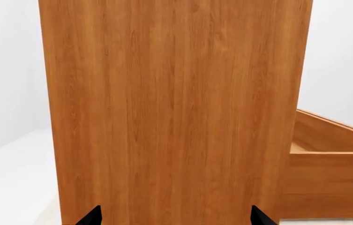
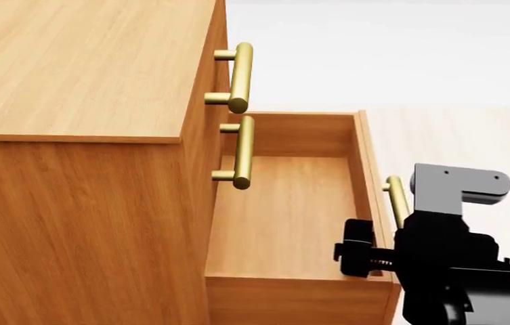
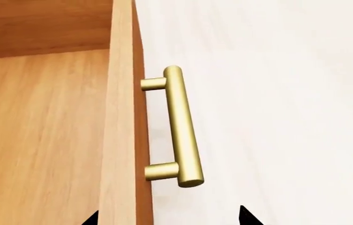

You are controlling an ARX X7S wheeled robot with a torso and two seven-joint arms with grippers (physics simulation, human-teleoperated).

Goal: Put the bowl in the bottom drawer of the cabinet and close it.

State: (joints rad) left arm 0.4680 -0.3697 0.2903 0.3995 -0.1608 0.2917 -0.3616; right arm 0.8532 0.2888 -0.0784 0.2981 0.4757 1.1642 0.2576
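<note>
Boxy honey-brown wood-grain cabinet (image 2: 83,135) showing vertical streaked grain on side, paler orange-tan on top. Shallow honey-brown wooden bottom drawer (image 2: 278,223) showing lighter tan floor, darker brown inner walls. 3 brass cylindrical bar handles glowing matte gold: top (image 2: 239,76), middle (image 2: 242,152), bottom-drawer handle (image 3: 180,126). Right gripper (image 2: 363,250) showing black. Left gripper tips (image 1: 92,216) showing black. Floor (image 3: 289,93) appearing off-white with faint pale streaks.

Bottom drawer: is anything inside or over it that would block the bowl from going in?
Nothing visible. The bottom drawer is pulled out and bare inside; the right gripper sits at its front edge. No bowl shows in any view.
</note>
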